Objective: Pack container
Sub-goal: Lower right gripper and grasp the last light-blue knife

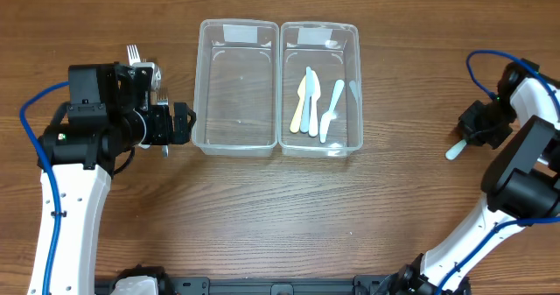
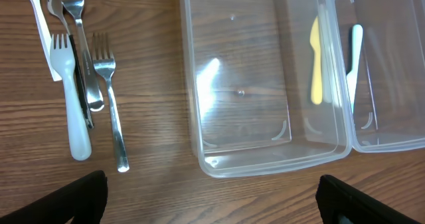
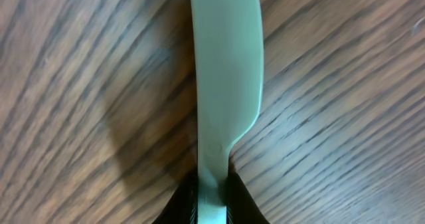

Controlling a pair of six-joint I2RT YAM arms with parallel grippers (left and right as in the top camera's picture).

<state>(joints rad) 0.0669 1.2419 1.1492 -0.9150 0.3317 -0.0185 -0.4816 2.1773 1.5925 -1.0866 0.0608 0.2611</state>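
Two clear plastic containers stand side by side: the left container (image 1: 238,85) is empty, the right container (image 1: 320,89) holds several plastic knives (image 1: 313,102). My left gripper (image 1: 179,122) is open and empty at the left container's near-left corner (image 2: 265,159). Several metal and white plastic forks (image 2: 83,84) lie on the table left of it. My right gripper (image 1: 472,130) is at the far right, shut on a pale green plastic knife (image 3: 224,84), whose tip (image 1: 452,151) sticks out over the wood.
The forks also show in the overhead view (image 1: 140,60), partly under my left arm. Blue cables run along both arms. Bare wood lies in front of the containers.
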